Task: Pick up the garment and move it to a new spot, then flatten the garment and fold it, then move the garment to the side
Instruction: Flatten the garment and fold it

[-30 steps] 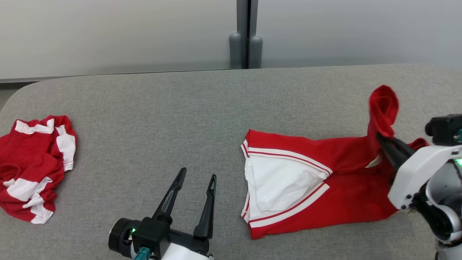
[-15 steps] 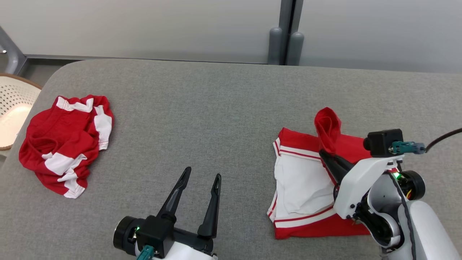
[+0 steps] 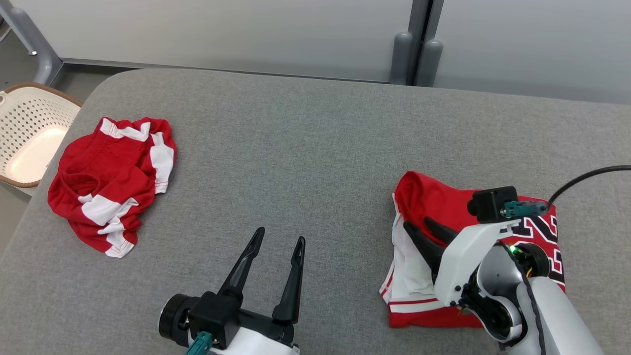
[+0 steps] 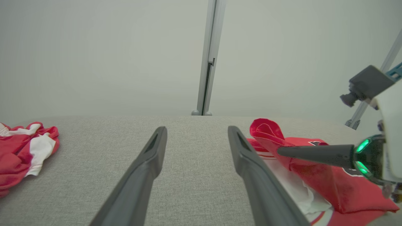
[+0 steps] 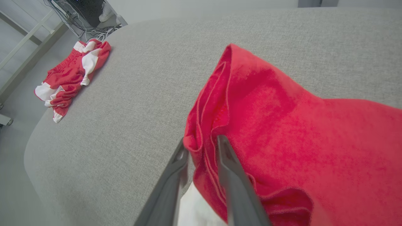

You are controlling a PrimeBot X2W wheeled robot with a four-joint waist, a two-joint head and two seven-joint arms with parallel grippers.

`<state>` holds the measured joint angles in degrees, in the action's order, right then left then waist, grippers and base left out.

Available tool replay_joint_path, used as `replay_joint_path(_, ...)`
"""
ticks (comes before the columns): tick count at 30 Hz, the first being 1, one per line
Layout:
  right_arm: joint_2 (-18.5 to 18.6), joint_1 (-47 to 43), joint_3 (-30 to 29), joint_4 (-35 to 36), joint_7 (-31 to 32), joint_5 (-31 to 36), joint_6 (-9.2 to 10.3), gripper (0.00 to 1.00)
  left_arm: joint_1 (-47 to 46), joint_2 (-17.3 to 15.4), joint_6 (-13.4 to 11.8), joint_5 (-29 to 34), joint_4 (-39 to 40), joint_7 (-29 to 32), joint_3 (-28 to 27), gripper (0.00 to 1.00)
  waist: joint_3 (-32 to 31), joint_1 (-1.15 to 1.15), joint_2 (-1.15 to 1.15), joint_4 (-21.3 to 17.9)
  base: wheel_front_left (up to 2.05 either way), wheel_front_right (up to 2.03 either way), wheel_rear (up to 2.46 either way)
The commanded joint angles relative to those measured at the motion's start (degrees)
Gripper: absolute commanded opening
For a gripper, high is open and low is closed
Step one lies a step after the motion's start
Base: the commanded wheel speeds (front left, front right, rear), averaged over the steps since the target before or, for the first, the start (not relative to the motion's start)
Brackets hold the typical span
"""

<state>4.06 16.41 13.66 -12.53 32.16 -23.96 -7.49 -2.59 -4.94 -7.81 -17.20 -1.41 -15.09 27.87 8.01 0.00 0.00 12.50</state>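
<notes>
The garment [image 3: 434,197] is a red jersey with white trim. It lies folded on the right of the grey table [image 3: 296,148], black numerals showing on the top layer. My right gripper [image 3: 417,223] rests low over its left edge. In the right wrist view the jaws of my right gripper [image 5: 202,142] are slightly parted, with a red fold of the garment [image 5: 282,125] still lying between them. My left gripper [image 3: 280,235] hovers open and empty over bare table at the front centre, left of the garment [image 4: 329,188].
A second red and white garment [image 3: 111,182] lies crumpled near the table's left edge. A white perforated basket [image 3: 29,133] stands on the floor beyond that edge. Two grey posts [image 3: 416,59] rise behind the table's far edge.
The head camera has turned. My right gripper carried the raised red fold leftward over the garment and lowered it onto the white part. Its jaws have parted. The left gripper shifted slightly.
</notes>
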Motion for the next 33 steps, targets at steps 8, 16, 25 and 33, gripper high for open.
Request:
replay_joint_path(8, 4.53, -1.99, -4.24, 10.77, -4.2, -4.71, 0.0, 1.0, 1.02, 0.45, 0.62, 0.56, -0.32, -0.07, -1.89, 1.0, -1.39, 0.0, 0.0, -1.74, 0.0, 0.0, 0.0)
replay_joint_path(16, 12.66, -8.03, -9.19, 12.41, -11.31, 2.23, -0.01, 1.0, 1.75, 0.93, 1.16, 0.65, 0.35, -0.08, -3.32, 1.0, -3.31, 0.0, 0.0, -3.55, 0.0, 0.0, 0.0)
replay_joint_path(25, 12.98, -15.4, -8.12, 9.3, -29.23, 5.4, -0.01, 1.0, 5.11, 1.29, 0.6, -0.99, 0.6, -0.07, -6.89, 1.0, -7.37, 0.0, 0.0, -5.06, 0.0, 0.0, 0.0)
replay_joint_path(33, 9.09, -18.64, -8.58, 2.56, -45.8, 11.29, 0.0, 1.0, 9.91, 1.37, 0.38, 1.11, 2.21, -0.07, -13.12, 1.0, -10.79, 0.0, 0.0, -9.05, 0.0, 0.0, 0.0)
